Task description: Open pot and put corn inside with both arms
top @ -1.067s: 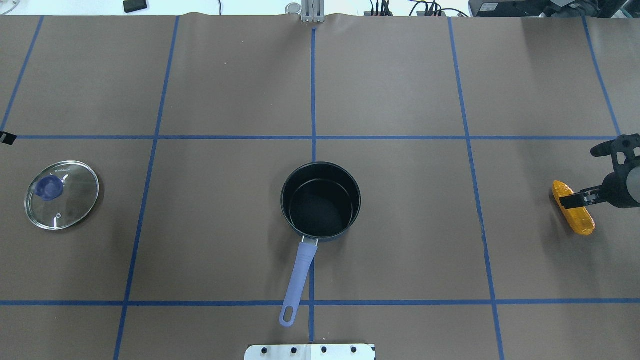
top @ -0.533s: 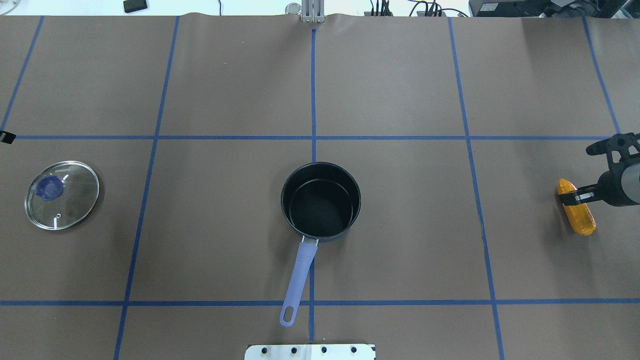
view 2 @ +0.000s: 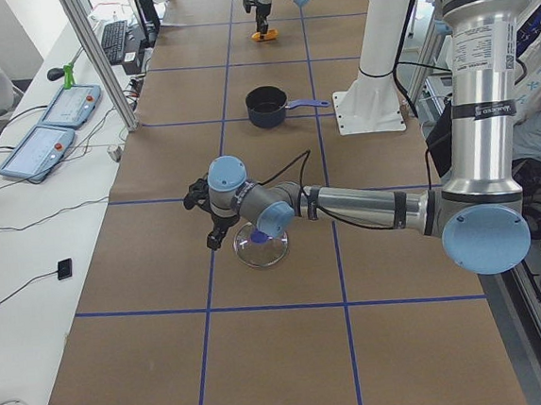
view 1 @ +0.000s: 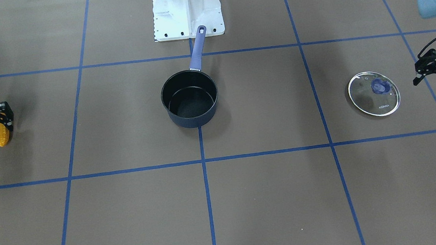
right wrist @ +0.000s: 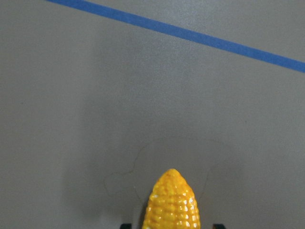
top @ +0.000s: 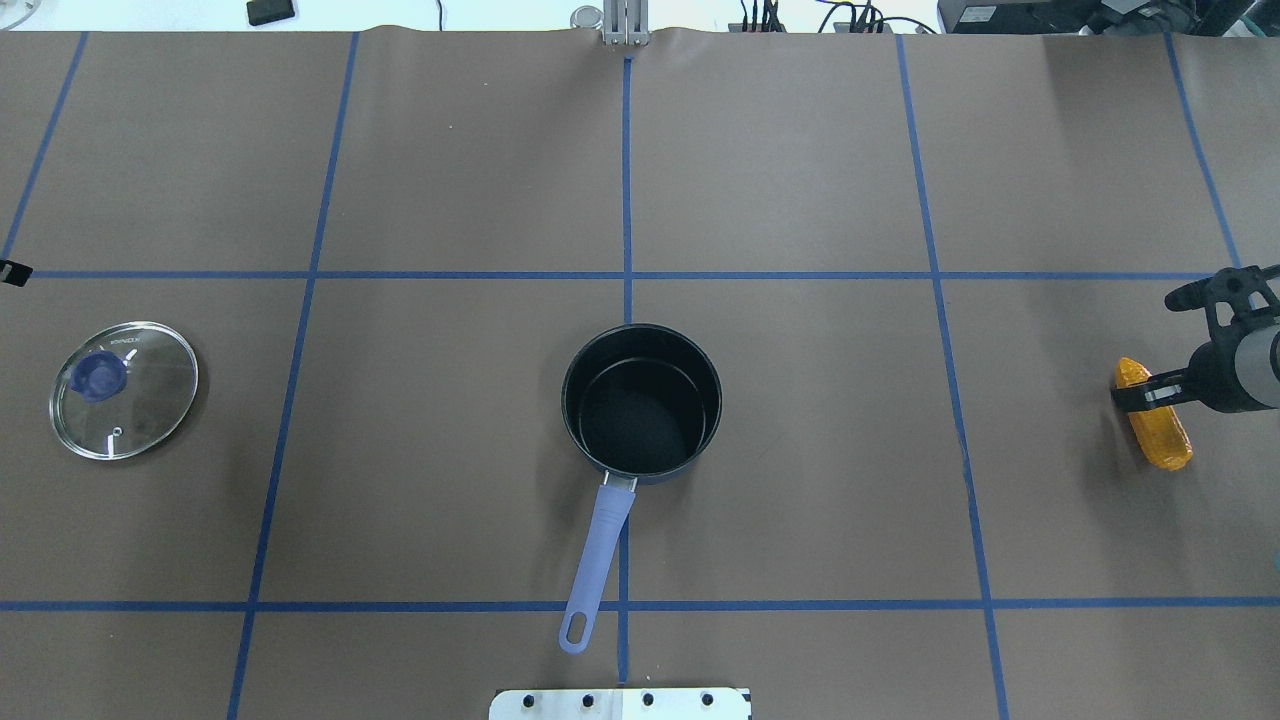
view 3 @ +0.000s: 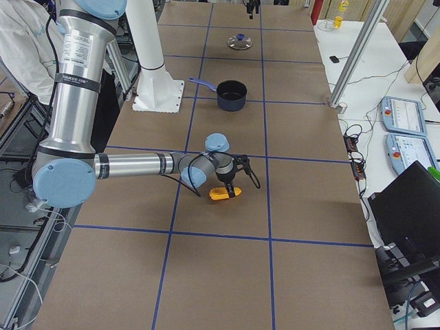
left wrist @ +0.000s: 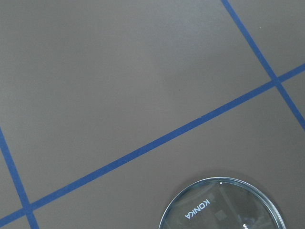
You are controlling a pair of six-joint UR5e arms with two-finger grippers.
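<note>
At the far right of the surface, the corn [top: 1160, 435] is being clamped near one end by the right hand [top: 1140, 392], its long axis crosswise to the line toward the open saucepan [top: 568, 405], well apart at centre. The left hand [view 1: 432, 86] is spread wide beside the glass lid [top: 140, 400].

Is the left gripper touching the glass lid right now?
Apart. The front-facing view shows a strip of bare table between the open left gripper and the glass lid.

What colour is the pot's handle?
The handle is lavender blue, clearest in the overhead view.
</note>
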